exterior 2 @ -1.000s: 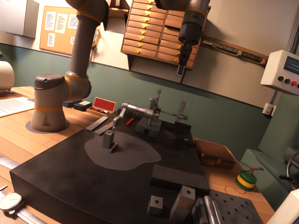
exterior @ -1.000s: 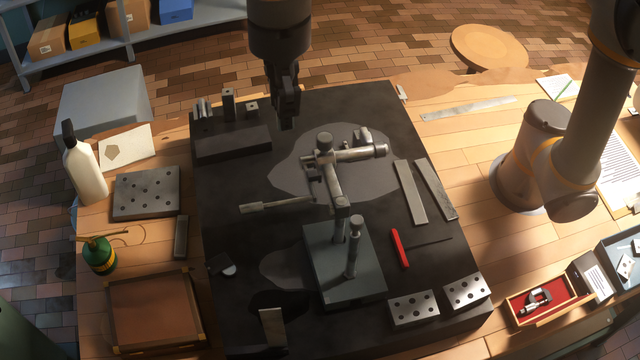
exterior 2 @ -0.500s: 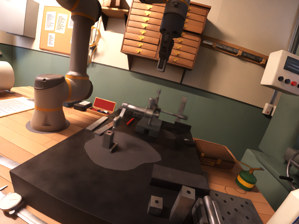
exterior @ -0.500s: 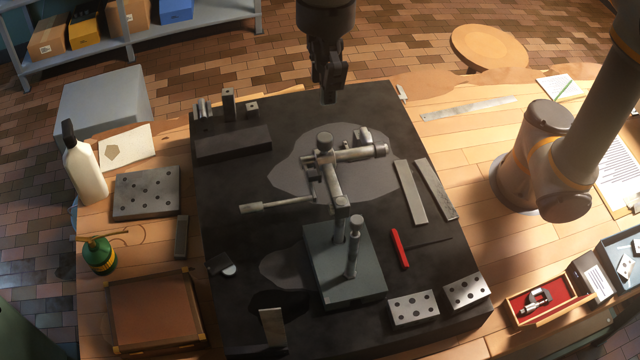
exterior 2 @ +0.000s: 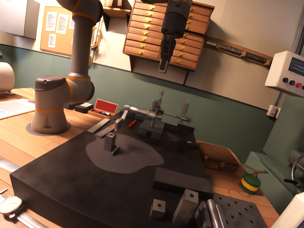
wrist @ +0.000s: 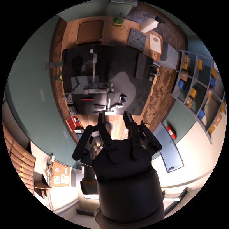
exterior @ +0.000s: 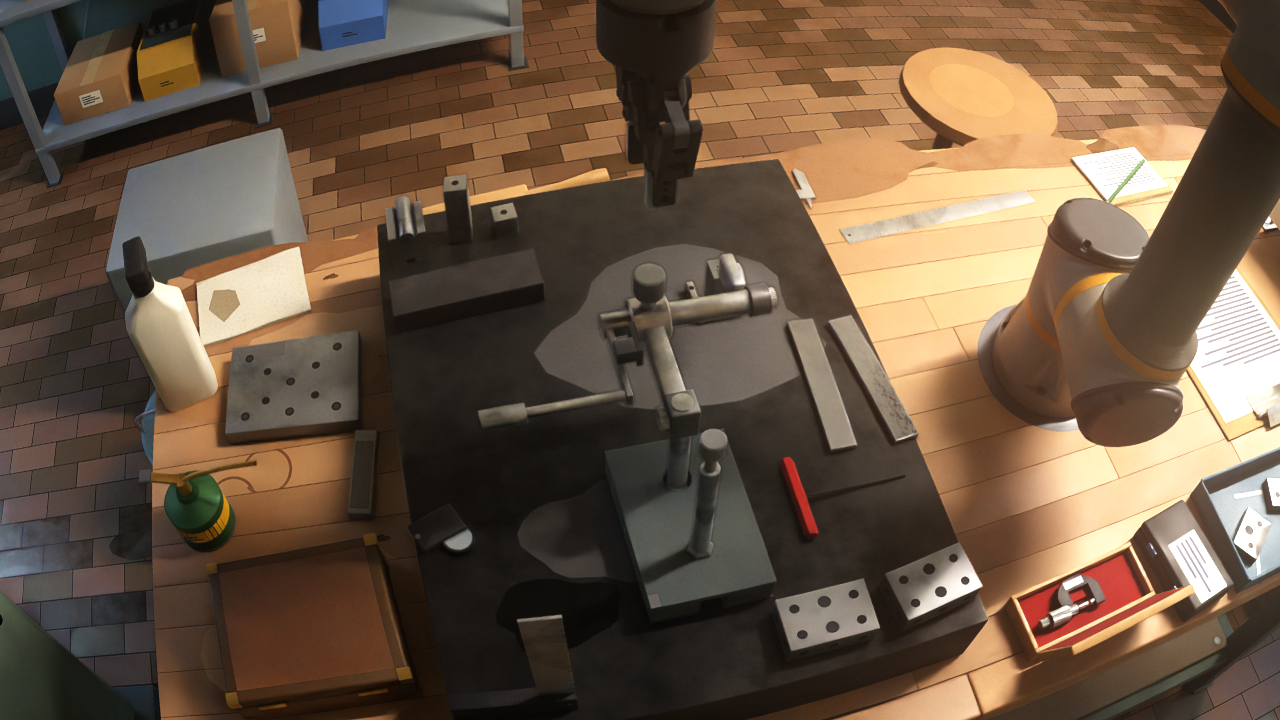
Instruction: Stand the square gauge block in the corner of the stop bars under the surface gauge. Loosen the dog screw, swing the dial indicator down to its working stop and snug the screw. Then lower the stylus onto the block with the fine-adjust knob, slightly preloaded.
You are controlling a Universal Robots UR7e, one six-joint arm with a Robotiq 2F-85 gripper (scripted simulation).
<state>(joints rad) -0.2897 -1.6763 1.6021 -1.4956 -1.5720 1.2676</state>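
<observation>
The dial indicator [exterior: 732, 271] is partly hidden behind the surface gauge's arm, over the square gauge block [exterior 2: 109, 142], which stands upright against the stop bars [exterior 2: 115, 150] on the pale patch of the plate. The surface gauge [exterior: 667, 358] stands on its grey base [exterior: 689, 528], with a long rod [exterior: 550, 407] reaching left and a knobbed post [exterior: 712, 492] on the base. My gripper [exterior: 663, 184] hangs open and empty, high above the far edge of the plate, beyond the gauge head [wrist: 106, 91].
The plate's far-left corner carries spare blocks [exterior: 456, 210] and a dark slab [exterior: 465, 287]. Two parallels [exterior: 850, 381], a red-handled tool [exterior: 799, 497] and drilled blocks [exterior: 873, 604] lie to the right and front. The arm's base [exterior: 1074, 313] stands on the bench.
</observation>
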